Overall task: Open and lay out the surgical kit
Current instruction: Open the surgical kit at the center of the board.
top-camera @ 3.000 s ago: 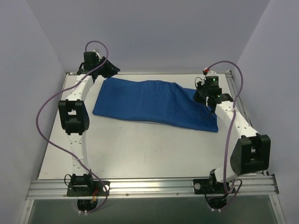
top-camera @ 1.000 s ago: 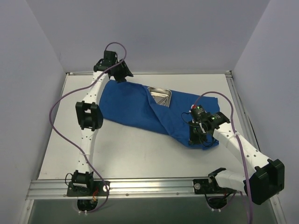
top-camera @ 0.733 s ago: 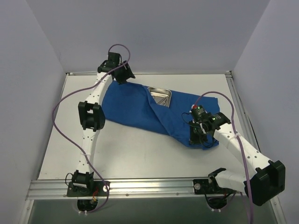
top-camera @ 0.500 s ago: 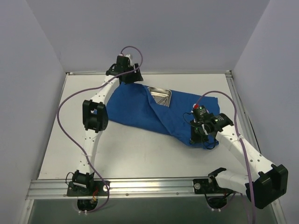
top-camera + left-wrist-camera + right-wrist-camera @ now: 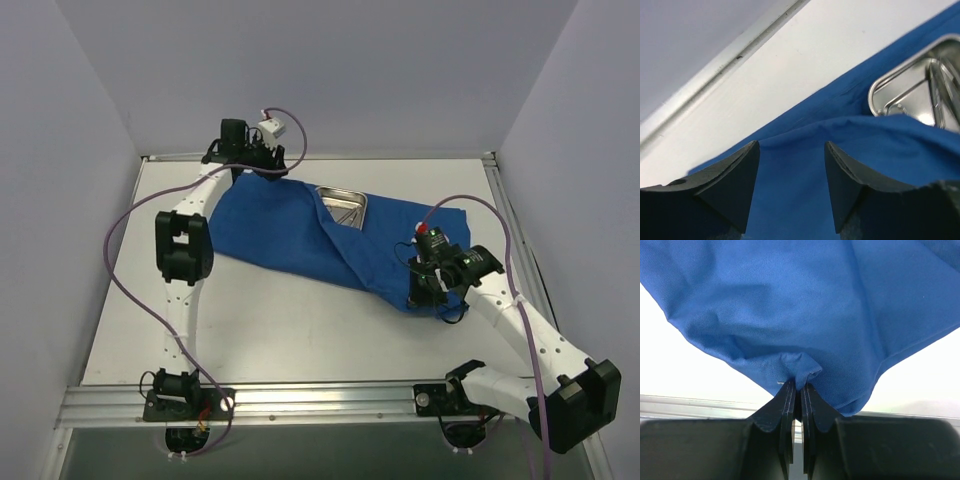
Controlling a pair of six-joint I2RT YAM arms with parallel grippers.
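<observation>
**Plain, Pale, Evenly Lit**

White tabletop (image 5: 300, 330), matte and evenly lit. Boxed in by plain lavender-grey walls (image 5: 330, 70) on three sides (back, left, right). Edged with an aluminium rail (image 5: 330, 398) along the near side, a thinner metal rim (image 5: 400, 156) at the far.

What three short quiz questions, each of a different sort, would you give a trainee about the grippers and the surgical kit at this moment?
1. True or false: the right gripper is shut on a pinch of the blue cloth wrap.
2. Choose one: the steel tray is (A) fully covered by the cloth, (B) partly uncovered at the far edge of the cloth, (C) lifted in a gripper.
3. Fill in the missing word: the jaws of the left gripper stand ____ above the cloth.

Key: 1 true; 2 B; 3 open.
</observation>
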